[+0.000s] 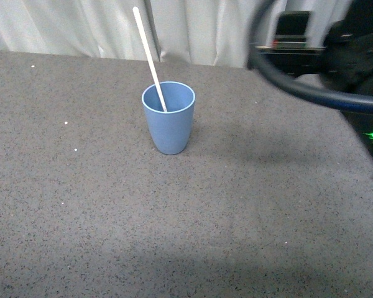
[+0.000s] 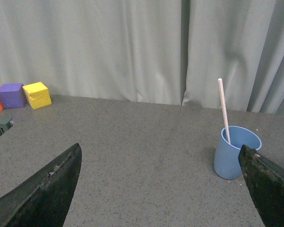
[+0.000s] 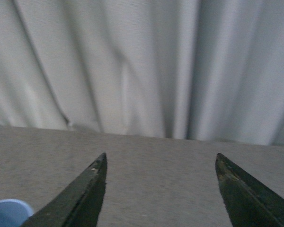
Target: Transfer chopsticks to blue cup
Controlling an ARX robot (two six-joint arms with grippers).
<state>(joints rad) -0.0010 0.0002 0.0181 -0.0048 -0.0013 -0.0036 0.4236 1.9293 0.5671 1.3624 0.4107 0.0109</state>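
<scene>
On grey table [image 1: 81, 217]: one chopstick stands tilted inside blue cup [image 1: 168, 121].

Left fingers [image 2: 47, 189]: two flat black wedges, broad at base, narrowing to blunt points. Matte, grainy surface; pale scuffs and specks along inner edges.
Right fingers [image 3: 80, 198]: same black wedge shape. Thin light wear line along inner edges, small pale chip near each tip.
Front view: right arm [image 1: 357, 53] is bulky black housing, rounded outline, too blurred for finer detail.
Thick dark cable [image 1: 298, 87] curves out from it in wide loop; smooth sheath, bluish sheen.
</scene>
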